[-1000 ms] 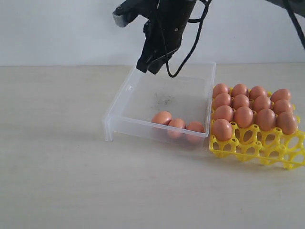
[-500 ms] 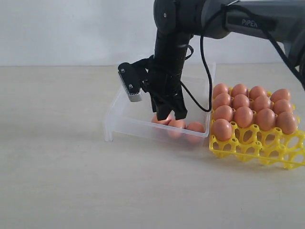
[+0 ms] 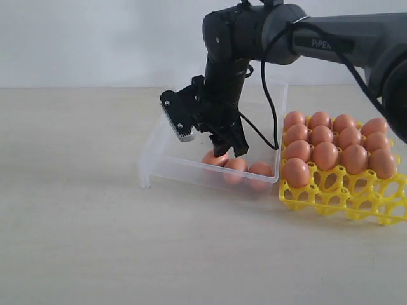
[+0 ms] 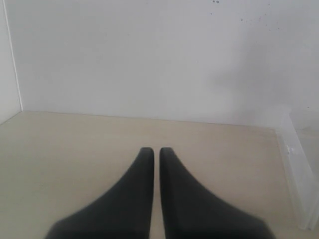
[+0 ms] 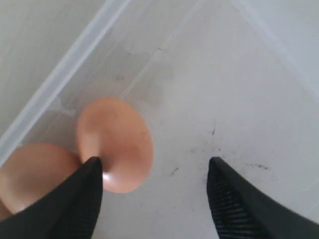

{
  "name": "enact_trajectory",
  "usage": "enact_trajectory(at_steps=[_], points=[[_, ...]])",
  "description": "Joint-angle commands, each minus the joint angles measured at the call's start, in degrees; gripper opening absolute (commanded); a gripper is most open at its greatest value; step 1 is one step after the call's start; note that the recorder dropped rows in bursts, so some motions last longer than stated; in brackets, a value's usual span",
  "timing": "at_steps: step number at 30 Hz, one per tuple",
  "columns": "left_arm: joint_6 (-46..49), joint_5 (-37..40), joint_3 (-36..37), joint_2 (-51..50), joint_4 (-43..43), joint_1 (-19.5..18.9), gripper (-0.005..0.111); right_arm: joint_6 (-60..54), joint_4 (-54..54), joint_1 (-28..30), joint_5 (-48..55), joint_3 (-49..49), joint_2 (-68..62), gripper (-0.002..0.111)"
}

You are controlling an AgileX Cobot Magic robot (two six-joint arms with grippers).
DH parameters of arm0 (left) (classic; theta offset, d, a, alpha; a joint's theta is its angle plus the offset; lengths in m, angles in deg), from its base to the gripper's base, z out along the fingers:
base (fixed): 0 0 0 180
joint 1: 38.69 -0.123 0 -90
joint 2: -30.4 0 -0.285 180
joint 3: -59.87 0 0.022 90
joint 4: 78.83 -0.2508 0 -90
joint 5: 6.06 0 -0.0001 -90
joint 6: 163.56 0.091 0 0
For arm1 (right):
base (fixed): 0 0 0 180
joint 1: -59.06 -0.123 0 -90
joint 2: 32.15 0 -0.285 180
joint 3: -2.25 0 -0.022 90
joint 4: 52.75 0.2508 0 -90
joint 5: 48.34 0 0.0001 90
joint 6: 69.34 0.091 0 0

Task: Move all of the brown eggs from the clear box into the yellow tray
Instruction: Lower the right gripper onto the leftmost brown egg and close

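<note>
Right pincer (image 3: 230,151) is open over three brown eggs (image 3: 236,166) by the clear box's (image 3: 152,145) near wall, mid-bench. One finger's crowding an egg, so I'd centre up, then squeeze gently.

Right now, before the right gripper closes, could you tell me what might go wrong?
1. The egg sits off-centre in the open right gripper, against one finger. Closing may shove or roll it rather than grip it.
2. That finger sits where the neighbouring egg touches, so it could push that one toward the clear box wall.
</note>
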Motion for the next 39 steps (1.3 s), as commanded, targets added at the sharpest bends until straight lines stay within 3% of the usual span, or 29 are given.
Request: enact_trajectory(at_steps=[1, 19, 36, 39], points=[[-0.05, 0.11, 0.17, 0.19, 0.1, 0.2, 0.004, -0.12, 0.32, -0.07, 0.2, 0.33, -1.12, 0.056], [-0.05, 0.11, 0.17, 0.19, 0.1, 0.2, 0.004, 3.49, 3.79, -0.07, -1.67, 0.33, -2.98, 0.055], [-0.05, 0.11, 0.17, 0.19, 0.1, 0.2, 0.004, 20.33, 2.18, 0.05, -6.3, 0.33, -6.65, 0.055], [-0.05, 0.11, 0.17, 0.19, 0.1, 0.2, 0.004, 23.22, 2.02, 0.05, -6.43, 0.33, -7.72, 0.046]])
